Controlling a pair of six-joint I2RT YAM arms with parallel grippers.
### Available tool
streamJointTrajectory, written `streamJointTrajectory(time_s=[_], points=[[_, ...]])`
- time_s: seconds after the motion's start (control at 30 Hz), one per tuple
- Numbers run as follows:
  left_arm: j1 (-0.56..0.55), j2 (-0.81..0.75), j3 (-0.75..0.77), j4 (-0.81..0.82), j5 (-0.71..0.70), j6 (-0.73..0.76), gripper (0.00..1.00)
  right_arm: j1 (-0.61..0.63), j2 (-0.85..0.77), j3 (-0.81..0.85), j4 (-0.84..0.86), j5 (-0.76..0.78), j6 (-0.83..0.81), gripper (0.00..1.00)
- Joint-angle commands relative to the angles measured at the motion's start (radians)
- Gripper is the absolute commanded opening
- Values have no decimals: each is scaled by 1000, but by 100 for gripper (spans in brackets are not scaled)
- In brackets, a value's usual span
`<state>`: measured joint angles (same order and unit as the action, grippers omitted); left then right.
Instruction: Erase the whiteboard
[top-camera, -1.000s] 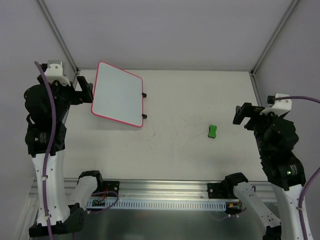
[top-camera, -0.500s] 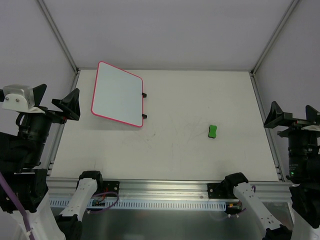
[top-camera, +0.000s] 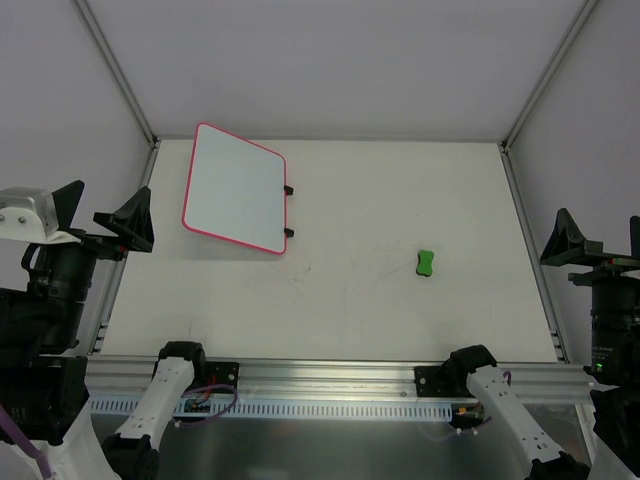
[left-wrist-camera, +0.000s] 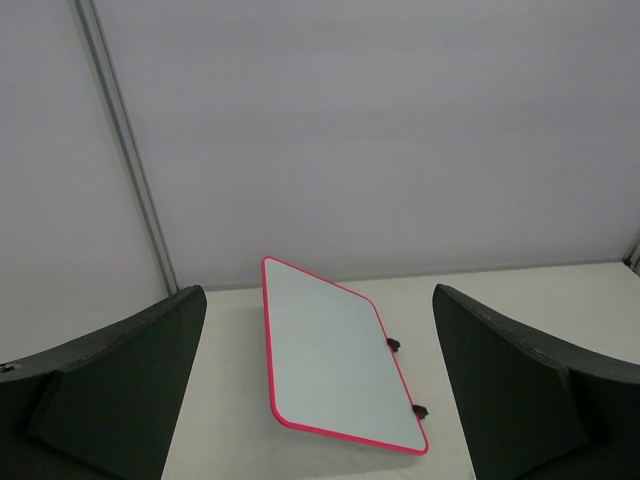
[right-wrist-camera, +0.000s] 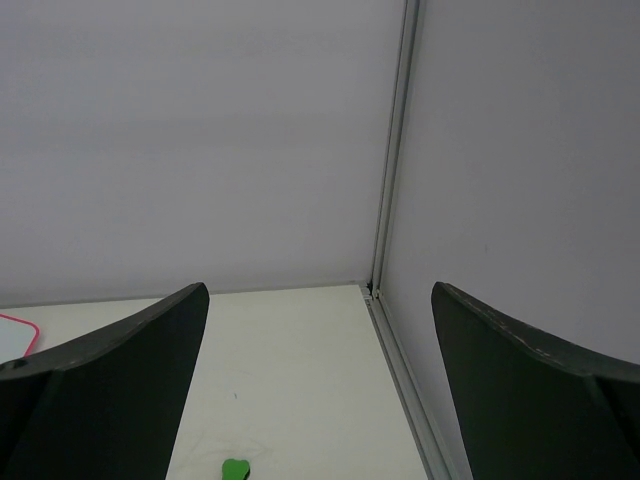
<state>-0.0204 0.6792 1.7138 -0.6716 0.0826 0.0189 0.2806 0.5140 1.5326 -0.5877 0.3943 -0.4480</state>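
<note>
- My left hand (top-camera: 100, 212) hangs spread wide and holds nothing, out past the left edge of the surface (top-camera: 400, 190). My right hand (top-camera: 600, 245) is likewise released and empty, beyond the right edge.
- The whiteboard (top-camera: 236, 189) stands at the far-left of the surface, propped at a tilt so its face leans up toward the right. I judge this is to make it easy to wipe.
- The green eraser (top-camera: 426, 263) lies flat on the right half, well apart from the board and nearer my right hand.
- The board's face reads blank in both views that show it. I can't rule out marks too faint to see.
- The stand is mostly hidden behind the board, and only two black feet (top-camera: 288, 190) show.
- My right wrist view clips the board to a pink corner and cuts the eraser at the bottom edge.
</note>
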Motion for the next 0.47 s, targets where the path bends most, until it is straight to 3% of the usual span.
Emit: streamJointTrajectory(time_s=[0.0,0.43], points=[[-15,-21,20,17,-50,15,99,-3,14,21,29,-28,-21,99],[-19,-6,-2,17,-44,4,99,-1,21,11,58,-54,-14,99]])
